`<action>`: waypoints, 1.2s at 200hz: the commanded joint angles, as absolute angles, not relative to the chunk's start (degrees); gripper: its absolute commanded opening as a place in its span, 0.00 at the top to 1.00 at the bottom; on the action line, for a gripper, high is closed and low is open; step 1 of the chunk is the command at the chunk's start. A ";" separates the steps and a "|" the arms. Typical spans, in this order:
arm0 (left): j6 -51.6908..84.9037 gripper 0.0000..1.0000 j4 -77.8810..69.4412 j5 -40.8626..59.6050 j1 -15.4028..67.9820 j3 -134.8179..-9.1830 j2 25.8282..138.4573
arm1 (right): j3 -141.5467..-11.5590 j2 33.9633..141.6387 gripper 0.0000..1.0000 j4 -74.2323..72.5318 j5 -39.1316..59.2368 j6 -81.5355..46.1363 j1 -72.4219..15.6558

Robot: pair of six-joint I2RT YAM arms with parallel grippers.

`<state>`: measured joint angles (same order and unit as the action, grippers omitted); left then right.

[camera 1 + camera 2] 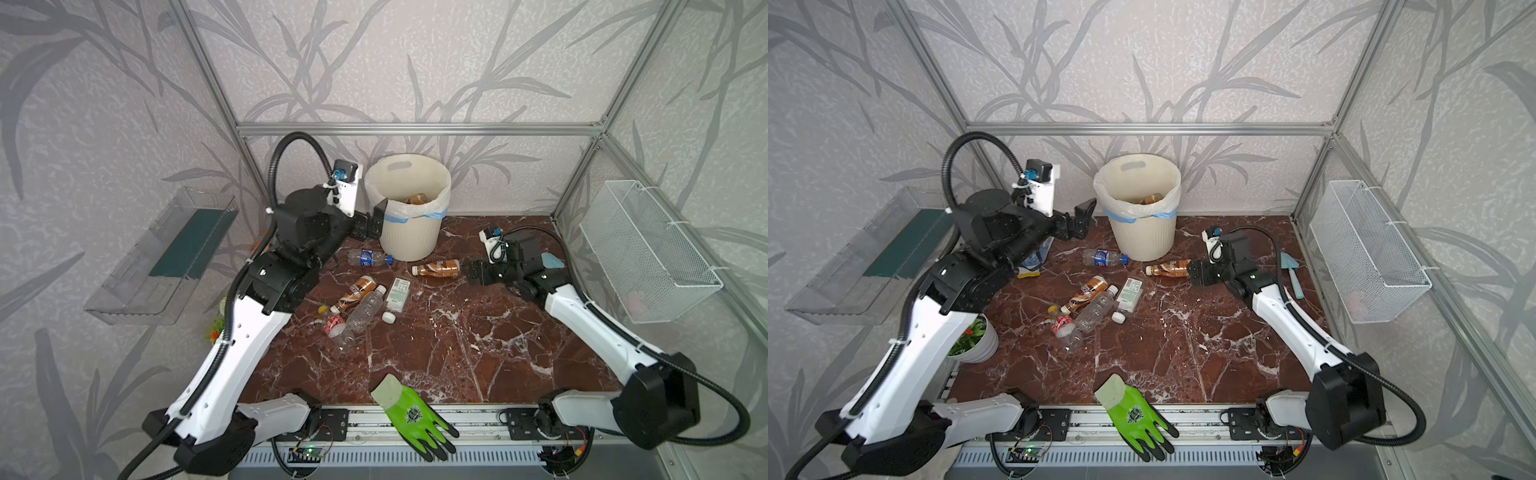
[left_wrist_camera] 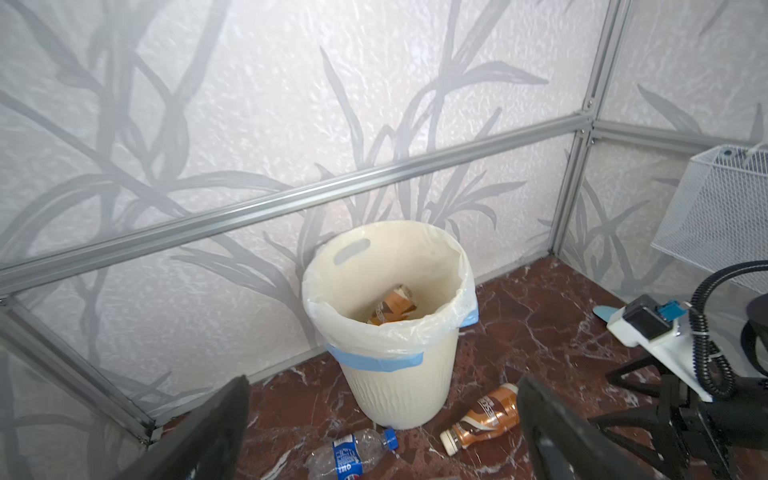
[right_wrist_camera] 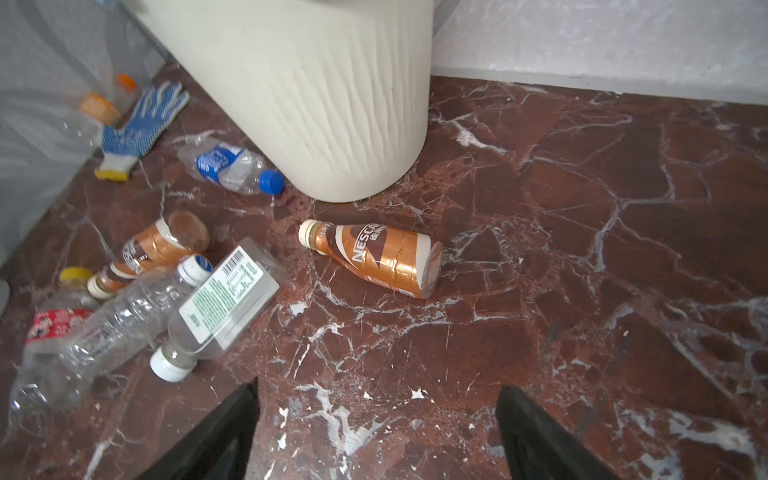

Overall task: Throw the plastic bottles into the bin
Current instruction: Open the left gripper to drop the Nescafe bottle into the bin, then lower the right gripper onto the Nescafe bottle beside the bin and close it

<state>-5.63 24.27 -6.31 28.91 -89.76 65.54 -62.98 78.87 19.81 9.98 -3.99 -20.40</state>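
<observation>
Plastic bottles are seen strewn across the marbled tabletop, just beyond a green glove laid over the front edge, several of them heaped together left of centre. Further back, a brown-labelled bottle is found lying on its side, with the right gripper held near its base, jaws spread wide and nothing gripped. A blue-labelled bottle is left just beside the foot of the bin, which is set by the back wall with another brown bottle inside. The left gripper is poised beside the bin's rim, fully parted and empty
</observation>
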 commanded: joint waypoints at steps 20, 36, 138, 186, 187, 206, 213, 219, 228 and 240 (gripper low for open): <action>-6.91 0.01 18.62 -14.70 28.26 -71.24 53.98 | -72.02 87.09 0.08 30.10 7.39 16.74 -24.68; -5.98 0.01 19.36 -15.62 28.15 -64.80 49.66 | -74.62 90.90 0.08 30.54 7.42 23.11 -25.98; -3.43 0.01 13.63 -17.56 28.01 -41.17 36.52 | -84.09 110.67 0.09 24.45 0.74 49.11 -26.98; -2.94 0.01 14.04 -16.30 27.70 -42.05 39.50 | -85.04 115.71 0.11 16.24 0.81 50.92 -26.97; -2.87 0.01 14.05 -16.28 27.65 -42.08 39.48 | -85.15 115.77 0.11 16.25 0.85 50.95 -26.97; -2.25 0.02 13.71 -14.70 26.43 -41.95 39.21 | -86.38 117.77 0.11 16.98 2.03 51.57 -26.73; -1.99 0.02 13.54 -14.15 25.94 -41.88 39.18 | -86.48 118.19 0.11 17.06 2.82 51.55 -26.52; -1.86 0.02 13.53 -13.84 25.58 -41.85 39.13 | -86.62 118.52 0.11 17.30 3.43 51.67 -26.39; -1.70 0.03 13.39 -13.38 25.05 -41.92 39.10 | -86.87 119.01 0.11 17.63 4.09 51.54 -26.12; -1.37 0.03 13.11 -12.69 24.45 -41.77 39.26 | -87.49 119.61 0.11 18.52 4.22 51.56 -25.89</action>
